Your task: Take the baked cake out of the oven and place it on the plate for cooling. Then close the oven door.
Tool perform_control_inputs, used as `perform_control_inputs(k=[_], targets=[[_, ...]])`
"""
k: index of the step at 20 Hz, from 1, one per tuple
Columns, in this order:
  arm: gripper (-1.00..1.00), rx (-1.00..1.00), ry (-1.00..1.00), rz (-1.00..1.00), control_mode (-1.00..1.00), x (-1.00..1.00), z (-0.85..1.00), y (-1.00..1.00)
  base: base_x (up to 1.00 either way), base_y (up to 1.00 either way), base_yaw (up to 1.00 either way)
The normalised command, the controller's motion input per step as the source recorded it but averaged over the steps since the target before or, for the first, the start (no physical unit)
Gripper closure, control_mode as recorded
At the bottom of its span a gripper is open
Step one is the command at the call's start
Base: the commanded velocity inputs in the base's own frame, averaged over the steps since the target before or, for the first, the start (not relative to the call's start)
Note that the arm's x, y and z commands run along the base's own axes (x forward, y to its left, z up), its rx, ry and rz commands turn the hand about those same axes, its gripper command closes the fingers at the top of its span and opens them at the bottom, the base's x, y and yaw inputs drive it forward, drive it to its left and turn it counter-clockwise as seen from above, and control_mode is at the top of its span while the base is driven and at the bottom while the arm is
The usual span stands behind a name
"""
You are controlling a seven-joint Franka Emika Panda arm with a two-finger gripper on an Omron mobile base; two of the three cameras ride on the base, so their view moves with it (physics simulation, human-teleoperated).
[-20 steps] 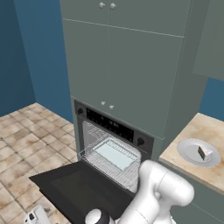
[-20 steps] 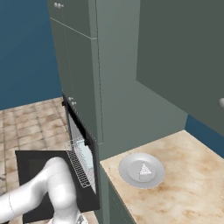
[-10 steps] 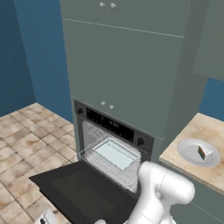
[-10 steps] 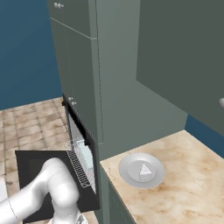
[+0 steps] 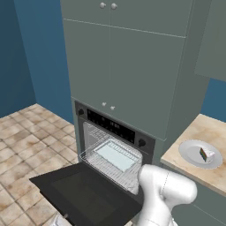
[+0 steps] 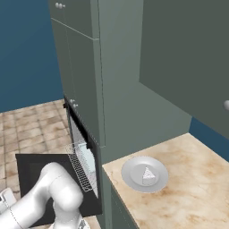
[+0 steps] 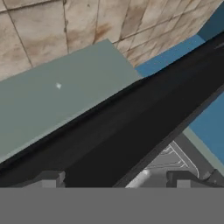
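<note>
- Grey-green cabinets (image 5: 128, 66) stand against a blue wall over a tan tiled floor (image 5: 26, 141), and a pale stone counter (image 6: 188, 188) runs along the right of the oven column.
- We see the oven (image 5: 115, 132) standing open, its wire rack (image 5: 110, 165) drawn partway out and carrying a pale blue-white tray (image 5: 115, 155).
- The oven door (image 5: 84, 194) lies open flat, front edge out from the oven.
- On the counter, near its edge beside the cabinet column, sits the plate (image 6: 134, 176); the baked cake (image 6: 148, 174) already lies on it, just right of centre.
- So we judge the first half done, and closing the door is the step in hand.
- Our gripper (image 7: 116, 180) sits low by the door's front edge; the hand view looks along the dark door panel, a fingertip to each side.
- The fingers stand apart with nothing between them, so we read it as released.
- Next we would get under or behind the handle edge and swing the door up; the pulled-out rack may block it from shutting fully.
</note>
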Motion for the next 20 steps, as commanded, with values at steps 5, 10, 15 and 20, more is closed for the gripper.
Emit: perform_control_inputs(k=[5, 10, 15, 20], targets=[[-1.0, -0.13, -0.26, -0.02, -1.0, 0.0, -0.89, 0.27, 0.0, 0.0, 0.0], [-1.0, -0.12, -0.23, -0.04, -1.0, 0.0, -0.85, 0.35, 0.0, 0.0, 0.0], [-1.0, -0.13, -0.23, -0.07, -1.0, 0.08, -0.77, 0.26, 0.0, 0.0, 0.0], [-1.0, -0.18, -0.26, -0.12, -1.0, 0.23, -0.63, 0.04, 0.0, 0.0, 0.0]])
